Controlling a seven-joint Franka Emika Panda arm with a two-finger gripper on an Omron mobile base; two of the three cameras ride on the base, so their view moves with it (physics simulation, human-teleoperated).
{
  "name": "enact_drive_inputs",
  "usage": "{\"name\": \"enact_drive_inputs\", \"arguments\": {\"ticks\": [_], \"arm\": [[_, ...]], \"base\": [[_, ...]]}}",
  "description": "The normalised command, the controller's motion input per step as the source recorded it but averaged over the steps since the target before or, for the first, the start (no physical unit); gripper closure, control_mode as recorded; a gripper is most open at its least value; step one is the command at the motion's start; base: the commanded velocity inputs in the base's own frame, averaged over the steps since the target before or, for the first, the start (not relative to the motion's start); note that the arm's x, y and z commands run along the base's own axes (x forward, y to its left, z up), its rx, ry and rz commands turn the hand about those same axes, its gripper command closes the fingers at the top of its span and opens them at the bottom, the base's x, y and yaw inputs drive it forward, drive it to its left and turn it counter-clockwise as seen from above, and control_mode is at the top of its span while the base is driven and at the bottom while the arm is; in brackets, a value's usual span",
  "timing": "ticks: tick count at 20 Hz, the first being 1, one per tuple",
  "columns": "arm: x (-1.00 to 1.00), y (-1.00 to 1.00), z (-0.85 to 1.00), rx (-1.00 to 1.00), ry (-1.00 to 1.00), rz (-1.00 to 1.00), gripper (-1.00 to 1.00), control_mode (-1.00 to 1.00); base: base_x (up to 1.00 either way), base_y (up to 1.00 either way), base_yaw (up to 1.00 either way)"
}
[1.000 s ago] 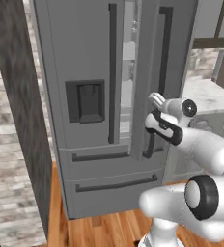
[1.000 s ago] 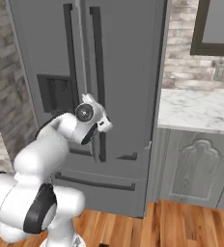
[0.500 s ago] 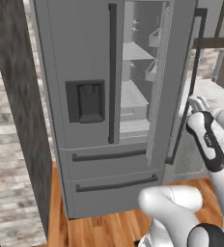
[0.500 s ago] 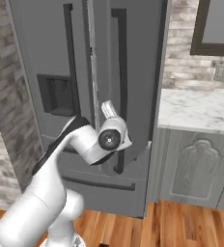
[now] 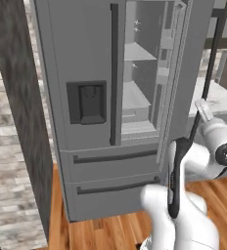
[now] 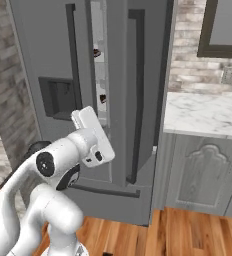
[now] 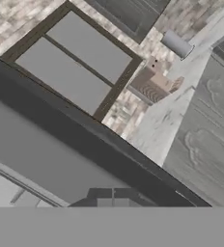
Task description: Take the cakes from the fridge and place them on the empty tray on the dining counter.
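Observation:
The dark-grey fridge [image 5: 81, 58] [image 6: 43, 45] stands with its right door [image 6: 148, 75] swung open. Pale shelves [image 5: 135, 97] show inside. In the gap beside that door, two small dark cakes [image 6: 96, 52] [image 6: 103, 98] sit on separate shelves, one above the other. My gripper [image 5: 199, 103] [image 6: 80, 116] [image 7: 113, 200] hangs in front of the fridge below the cakes, apart from the door's black handle [image 6: 138, 95]. Its fingertips are pressed together on nothing. The tray and the dining counter are out of view.
A marble-topped grey cabinet [image 6: 208, 150] stands right of the fridge under a dark-framed window [image 6: 223, 30]. A dark pillar [image 5: 17, 112] and a brick wall flank the fridge's left. Two bottom drawers [image 5: 110, 171] are closed. The floor is wood.
The right fridge door has swung wider open. My hand has left the door handle and drawn back and lower, and its fingers have closed.

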Motion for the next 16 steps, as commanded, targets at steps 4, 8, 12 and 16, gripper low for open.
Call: {"name": "enact_drive_inputs", "arguments": {"ticks": [4, 8, 12, 16], "arm": [[0.33, 0.98, 0.0, -0.28, 0.11, -0.27, 1.0, -1.0], [0.75, 0.97, 0.0, -0.3, 0.3, -0.32, 1.0, -1.0], [0.88, 0.5, -0.12, -0.24, 0.16, -0.15, 1.0, -1.0], [0.72, -0.03, -0.3, -0.14, 0.08, -0.09, 1.0, -1.0]], "base": [[0.0, 0.0, 0.0], [0.0, 0.0, 0.0], [0.0, 0.0, 0.0], [0.0, 0.0, 0.0]]}}
